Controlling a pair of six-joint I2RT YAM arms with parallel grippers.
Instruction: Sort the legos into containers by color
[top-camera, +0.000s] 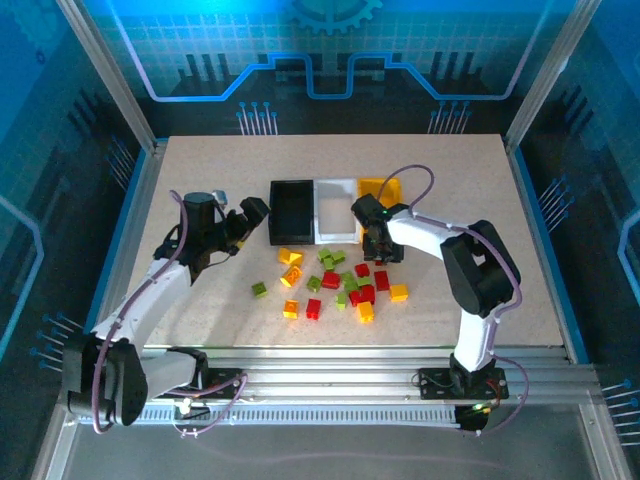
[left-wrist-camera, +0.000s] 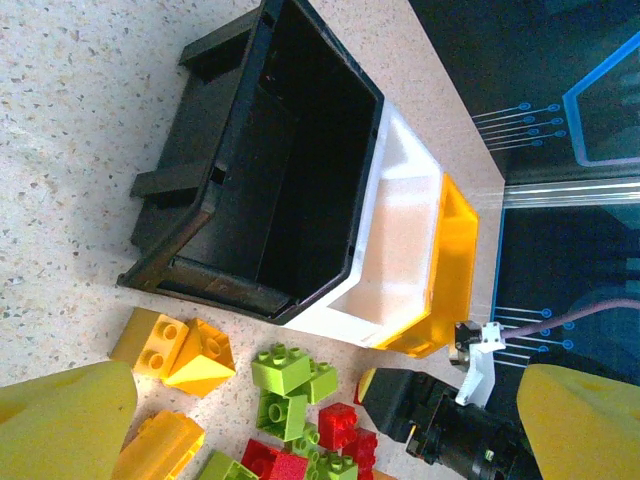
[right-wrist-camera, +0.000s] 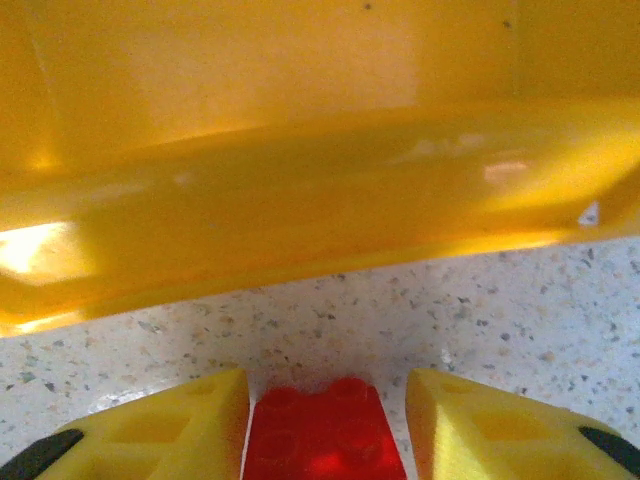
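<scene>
Black bin, white bin and yellow bin look empty, with the legos loose on the tabletop. The left gripper has its jaws spread. The right gripper straddles a red brick; I cannot tell whether it grips.

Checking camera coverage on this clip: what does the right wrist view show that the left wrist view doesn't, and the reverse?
Right wrist view: a red lego close up between the right jaws, with a slim gap on one side, lying just short of a bin wall. Left wrist view: the black bin and white bin, both looking empty, plus loose green legos and yellow-orange legos, framed by the wide-open left jaws. Shared: the yellow bin and the speckled table.
</scene>
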